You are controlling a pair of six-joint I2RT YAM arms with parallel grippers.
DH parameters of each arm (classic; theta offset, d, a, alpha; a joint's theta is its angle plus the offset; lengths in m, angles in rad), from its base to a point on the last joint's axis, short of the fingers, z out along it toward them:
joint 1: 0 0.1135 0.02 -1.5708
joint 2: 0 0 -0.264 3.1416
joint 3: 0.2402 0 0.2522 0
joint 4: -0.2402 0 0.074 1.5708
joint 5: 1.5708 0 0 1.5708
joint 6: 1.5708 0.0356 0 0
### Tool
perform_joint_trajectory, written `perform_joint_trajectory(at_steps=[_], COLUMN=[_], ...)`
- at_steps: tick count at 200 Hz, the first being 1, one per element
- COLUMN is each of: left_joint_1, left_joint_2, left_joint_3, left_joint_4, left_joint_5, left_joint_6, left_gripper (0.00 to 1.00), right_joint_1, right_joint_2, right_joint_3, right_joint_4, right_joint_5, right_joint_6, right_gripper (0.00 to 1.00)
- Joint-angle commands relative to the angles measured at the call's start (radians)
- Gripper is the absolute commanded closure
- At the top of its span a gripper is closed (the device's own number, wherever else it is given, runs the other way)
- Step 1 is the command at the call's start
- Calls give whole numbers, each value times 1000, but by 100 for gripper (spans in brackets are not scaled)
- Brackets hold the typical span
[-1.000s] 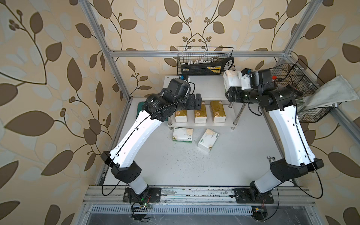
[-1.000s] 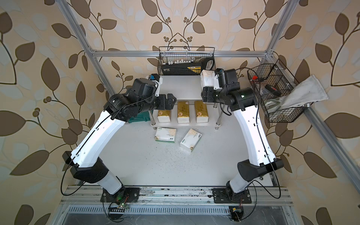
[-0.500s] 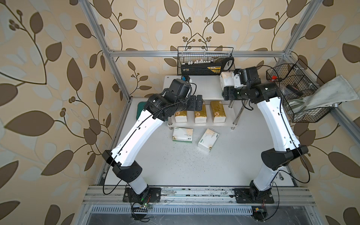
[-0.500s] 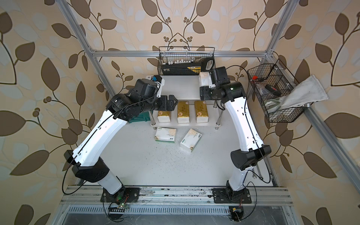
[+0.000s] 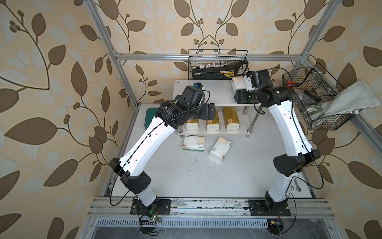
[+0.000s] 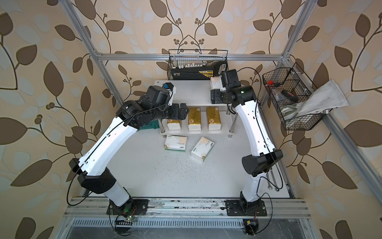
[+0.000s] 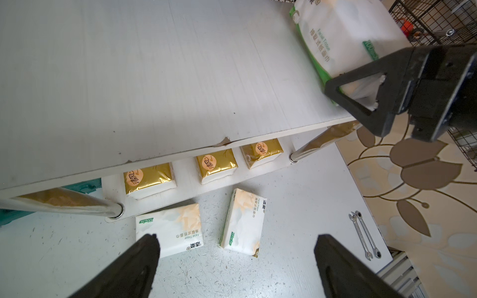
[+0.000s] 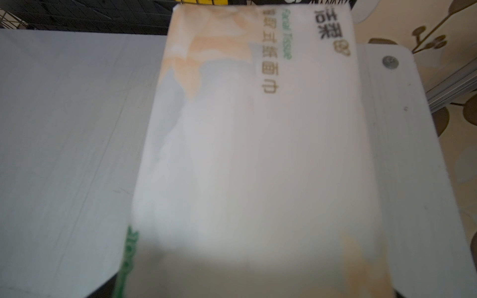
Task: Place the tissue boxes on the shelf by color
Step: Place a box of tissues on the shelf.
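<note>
The shelf (image 5: 215, 94) stands at the back of the table. Three gold tissue boxes (image 5: 213, 122) lie side by side on its lower board (image 5: 244, 126). Two white ones (image 5: 193, 142) (image 5: 220, 148) lie on the table in front. A third white box (image 7: 335, 33) rests on the top board's right rear corner. My right gripper (image 5: 237, 91) is around its near end, one finger (image 7: 361, 98) against its side; the grip is unclear. This box fills the right wrist view (image 8: 258, 142). Above the shelf's left front, my left gripper (image 7: 236, 242) is open and empty.
A black wire basket (image 5: 217, 64) hangs behind the shelf. Another wire basket (image 5: 318, 103), with a grey cloth in it, hangs at the right. A teal case (image 5: 149, 118) lies left of the shelf, and two wrenches (image 7: 364, 234) lie near the table's right edge.
My right arm has swung left and shifted the white box a little left and down at the top board's right rear corner. The left arm has barely moved.
</note>
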State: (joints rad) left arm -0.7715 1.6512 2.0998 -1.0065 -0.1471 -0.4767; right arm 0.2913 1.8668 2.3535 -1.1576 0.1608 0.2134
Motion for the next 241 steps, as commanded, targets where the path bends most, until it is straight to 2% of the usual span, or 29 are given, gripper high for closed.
perform_joint_trajectory(at_steps=[1,28,92,167,190,241], left_joint_1=[9,9,8,9,9,8], left_joint_2=[-33,-34,-33,-35,-51,-164], left_joint_3=[-7,-14,-19,-35,-41,-254], left_joint_4=[32,37,43,50,56,108], left_joint_5=[3,3,7,14,19,76], left_joint_6=[-14,-20,-22,-29,-35,-70], left_gripper=[1,1,1,1,1,1], right_joint_1=[-5,-6,-5,-2,14,173], right_joint_2=[14,-5,-67,-196,-278,-550], right_joint_3=[-33,-52,-74,-192,-279,-631], right_joint_4=[25,43,57,93,114,179], right_joint_5=[-5,-12,-16,-47,-63,-27], right_joint_6=[34,47,52,71,84,141], right_gripper=[13,1,1,1,1,1])
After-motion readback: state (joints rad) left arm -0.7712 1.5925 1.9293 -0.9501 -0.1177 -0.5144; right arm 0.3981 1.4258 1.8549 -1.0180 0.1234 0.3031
